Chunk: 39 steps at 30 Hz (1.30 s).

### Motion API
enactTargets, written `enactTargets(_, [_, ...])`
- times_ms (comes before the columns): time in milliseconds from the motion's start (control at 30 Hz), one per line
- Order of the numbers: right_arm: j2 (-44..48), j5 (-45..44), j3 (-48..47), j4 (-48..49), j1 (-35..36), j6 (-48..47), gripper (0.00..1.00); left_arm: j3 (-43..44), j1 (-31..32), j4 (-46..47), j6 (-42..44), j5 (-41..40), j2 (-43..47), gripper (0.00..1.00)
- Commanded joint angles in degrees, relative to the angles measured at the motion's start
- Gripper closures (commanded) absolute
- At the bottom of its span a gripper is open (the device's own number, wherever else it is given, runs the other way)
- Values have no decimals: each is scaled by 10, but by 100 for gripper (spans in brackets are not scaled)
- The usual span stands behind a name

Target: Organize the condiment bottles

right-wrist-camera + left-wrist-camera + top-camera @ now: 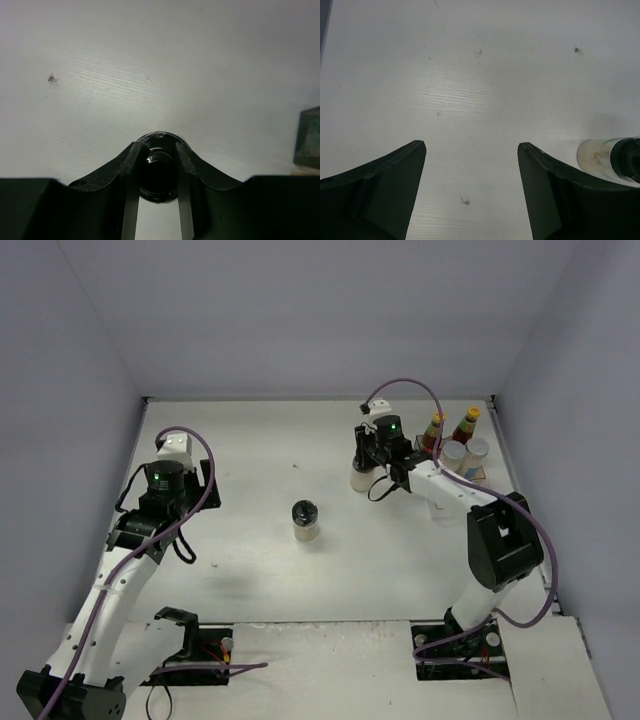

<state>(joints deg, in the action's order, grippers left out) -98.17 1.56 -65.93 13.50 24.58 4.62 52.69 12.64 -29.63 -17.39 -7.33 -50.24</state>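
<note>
Black-lidded jar (306,521) upright and alone at mid-table, between the two arms. Left gripper (472,147), to the jar's left, fingers spread wide with nothing between them, over bare table (250,440); the jar shows at the right edge of the left wrist view. Right gripper (362,468), farther and right of centre, narrowed onto a second black-lidded jar (360,480), one finger on each side of its lid; whether this jar rests on the table cannot be told. Far right corner: two red sauce bottles (435,432) (466,428) with yellow caps, side by side, and two silver-lidded shakers (454,453) (477,448) just in front of them
</note>
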Motion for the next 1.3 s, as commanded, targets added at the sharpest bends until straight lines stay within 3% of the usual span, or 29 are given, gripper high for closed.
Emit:
enactTargets(0, [91,-64,10,10,0,2,100,17,-3,36,-7,1,5,26])
enactTargets(300, [225,-136,41,-85,-39,27,100,17,-3,37,-8,3,8,26])
enactTargets(533, [316,-170,66,-133,-152,73,100,17,-2,36,-11,8,10,26])
enactTargets(900, [323,-213,101,-141,-269,122,100,15,-2,38,-12,5,16,26])
enactTargets(1267, [288,-271,134,-73,-298,135,100,15,2,38,-12,5,15,26])
